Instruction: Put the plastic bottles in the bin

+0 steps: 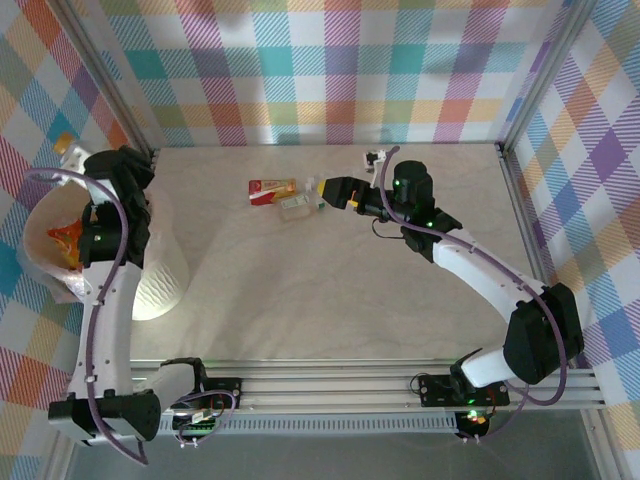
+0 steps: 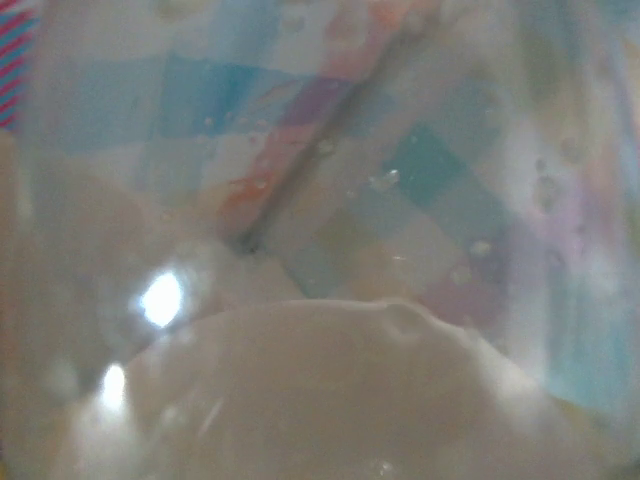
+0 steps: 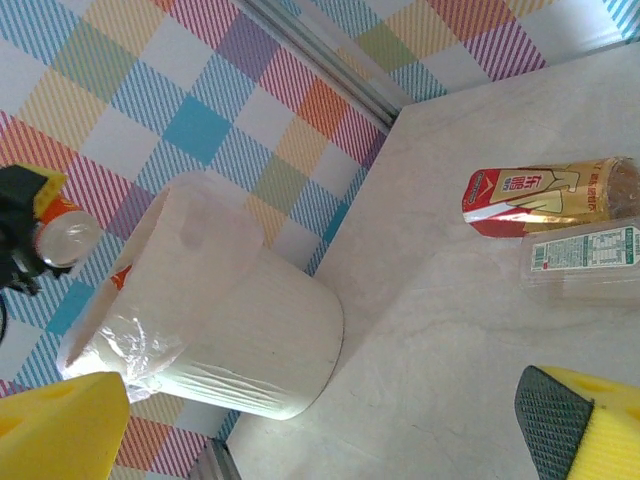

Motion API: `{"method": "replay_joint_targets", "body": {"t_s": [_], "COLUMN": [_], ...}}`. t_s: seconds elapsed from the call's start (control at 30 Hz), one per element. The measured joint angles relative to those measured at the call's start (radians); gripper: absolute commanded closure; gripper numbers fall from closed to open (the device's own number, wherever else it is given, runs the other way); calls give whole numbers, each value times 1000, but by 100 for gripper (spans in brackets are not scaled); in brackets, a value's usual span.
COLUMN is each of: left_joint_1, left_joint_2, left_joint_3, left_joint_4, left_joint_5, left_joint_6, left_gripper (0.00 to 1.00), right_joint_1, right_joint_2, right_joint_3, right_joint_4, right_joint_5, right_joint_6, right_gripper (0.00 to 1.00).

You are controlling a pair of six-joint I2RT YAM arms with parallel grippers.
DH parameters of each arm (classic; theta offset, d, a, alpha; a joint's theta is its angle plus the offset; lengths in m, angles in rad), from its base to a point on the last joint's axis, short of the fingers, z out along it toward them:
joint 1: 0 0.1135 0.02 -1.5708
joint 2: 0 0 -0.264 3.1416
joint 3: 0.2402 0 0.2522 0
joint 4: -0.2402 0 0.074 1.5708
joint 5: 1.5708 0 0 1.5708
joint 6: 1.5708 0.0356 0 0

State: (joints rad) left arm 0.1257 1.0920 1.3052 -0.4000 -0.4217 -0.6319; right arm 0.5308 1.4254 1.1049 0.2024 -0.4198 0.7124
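My left gripper point(image 1: 72, 152) hangs over the bin's point(image 1: 165, 275) far rim, shut on a clear plastic bottle point(image 1: 65, 143). In the left wrist view that bottle point(image 2: 330, 390) is a blur pressed up against the lens. From the right wrist I see its round end point(image 3: 66, 238) beside the bin point(image 3: 240, 330). Something orange lies inside the bin. A red-and-gold bottle point(image 1: 272, 189) point(image 3: 540, 196) and a clear bottle point(image 1: 298, 207) point(image 3: 585, 255) lie mid-table. My right gripper point(image 1: 322, 190) point(image 3: 320, 430) stands open just right of them, holding nothing.
Plaid walls and metal frame rails point(image 1: 520, 200) enclose the table on three sides. A small white and black camera is mounted on the right arm behind the gripper. Bare tabletop point(image 1: 300, 290) stretches between the bin and the right arm.
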Motion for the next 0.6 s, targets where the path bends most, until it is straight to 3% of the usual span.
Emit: {"method": "replay_joint_targets", "body": {"t_s": [0.33, 0.6], "left_joint_1": [246, 289], "left_joint_2": [20, 108], "left_joint_3": [-79, -77], "left_joint_4": [19, 5], "left_joint_5": [71, 170], "left_joint_6": [-311, -429], "left_gripper": [39, 10], "right_joint_1": [0, 0], "right_joint_2": [2, 22], "right_joint_3": [9, 14], "right_joint_4": [2, 22], "right_joint_5": [-36, -52], "right_joint_6": [8, 13], "right_gripper": [0, 0]}}
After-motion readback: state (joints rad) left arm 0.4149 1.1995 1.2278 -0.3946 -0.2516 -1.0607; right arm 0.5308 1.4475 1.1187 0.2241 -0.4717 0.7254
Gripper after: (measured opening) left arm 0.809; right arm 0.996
